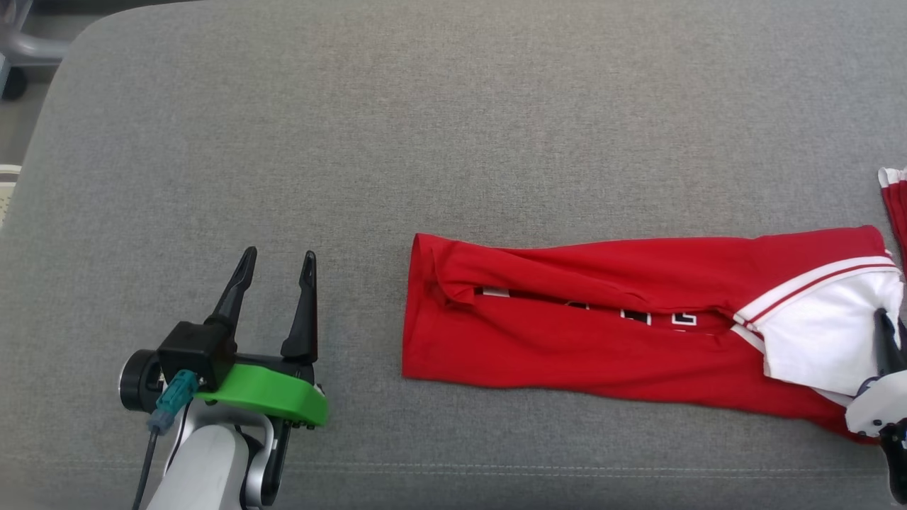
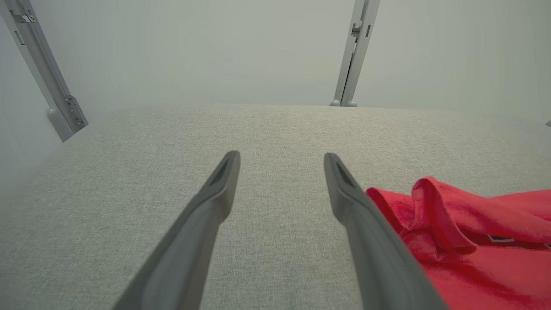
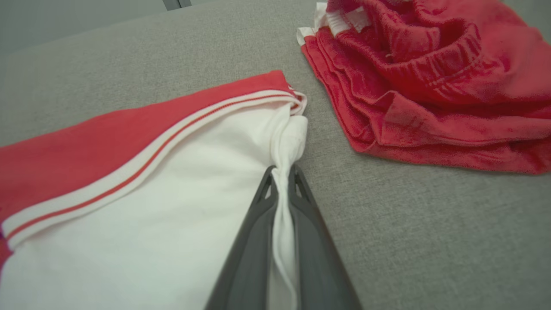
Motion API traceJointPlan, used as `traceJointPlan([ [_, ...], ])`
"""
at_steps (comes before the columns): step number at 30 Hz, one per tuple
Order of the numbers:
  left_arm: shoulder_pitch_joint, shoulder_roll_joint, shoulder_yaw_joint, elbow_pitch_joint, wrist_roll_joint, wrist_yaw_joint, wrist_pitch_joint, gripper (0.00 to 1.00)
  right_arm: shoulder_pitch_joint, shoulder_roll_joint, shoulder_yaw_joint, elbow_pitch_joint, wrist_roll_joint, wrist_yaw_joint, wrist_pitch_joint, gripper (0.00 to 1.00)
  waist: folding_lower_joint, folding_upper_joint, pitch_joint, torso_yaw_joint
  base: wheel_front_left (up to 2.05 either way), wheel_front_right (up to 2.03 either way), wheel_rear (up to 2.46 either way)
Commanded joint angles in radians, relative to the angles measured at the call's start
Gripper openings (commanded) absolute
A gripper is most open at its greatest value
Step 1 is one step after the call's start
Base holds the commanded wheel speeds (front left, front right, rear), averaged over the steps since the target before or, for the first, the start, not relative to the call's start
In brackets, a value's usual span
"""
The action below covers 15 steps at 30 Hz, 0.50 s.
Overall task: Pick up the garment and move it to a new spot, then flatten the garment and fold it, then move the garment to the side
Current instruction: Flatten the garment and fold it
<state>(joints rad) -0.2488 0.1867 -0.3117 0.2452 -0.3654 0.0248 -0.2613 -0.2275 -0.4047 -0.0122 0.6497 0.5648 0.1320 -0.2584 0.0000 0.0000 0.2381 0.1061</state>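
Red garment (image 1: 602,340), head view: folded into a long narrow band, lying flat across the right half of the grey cloth-covered tabletop (image 1: 453,142). Its right end is a white panel with red-and-white striped trim. Bits of black-and-white print show in the slit between its two folded-in edges.
Left gripper (image 1: 278,256): lower left, beside the garment's left end and apart from it. The fingers are spread, with nothing between them.
Right gripper (image 1: 884,333): at the view's right edge, on the white panel. How its fingers stand cannot be told here.
Second red cloth (image 1: 896,205): just beyond the garment's right end, cut off by the edge of the view.

Left wrist view: the left gripper (image 2: 282,156) has its fingers wide apart over bare tabletop (image 2: 129,172) and holds nothing. The garment's (image 2: 473,249) rumpled red end lies at the lower right, partly behind the right-hand finger. Two metal posts (image 2: 355,51) stand beyond the far edge against a pale wall.

Right wrist view: the right gripper (image 3: 283,170) has its fingers pressed together on a twisted pinch of the garment's (image 3: 129,193) white panel, by the striped trim's corner. The second red cloth (image 3: 430,86) lies bunched at the upper right, near the garment, with grey tabletop (image 3: 430,237) between them.
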Motion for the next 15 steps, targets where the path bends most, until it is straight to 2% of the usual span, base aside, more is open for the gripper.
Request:
traceJointPlan([
  [1,-0.011,0.0,0.007,-0.001,0.01,-0.005,-0.003,1.0,0.008,-0.009,-0.019,-0.002,-0.009,-0.003,-0.008,0.0,0.0,0.0,0.002,-0.017,0.0,0.0,0.0],
  [8,-0.021,-0.004,0.015,0.002,0.019,-0.015,-0.003,1.0,-0.032,0.011,-0.004,-0.081,-0.054,-0.002,-0.007,0.0,0.0,0.0,0.004,-0.05,0.0,0.0,0.0],
  [15,-0.016,-0.009,0.023,0.006,0.029,-0.021,-0.003,1.0,0.003,0.099,0.101,-0.336,-0.119,-0.002,0.006,0.0,0.0,0.0,-0.007,-0.067,0.0,0.0,0.0],
])
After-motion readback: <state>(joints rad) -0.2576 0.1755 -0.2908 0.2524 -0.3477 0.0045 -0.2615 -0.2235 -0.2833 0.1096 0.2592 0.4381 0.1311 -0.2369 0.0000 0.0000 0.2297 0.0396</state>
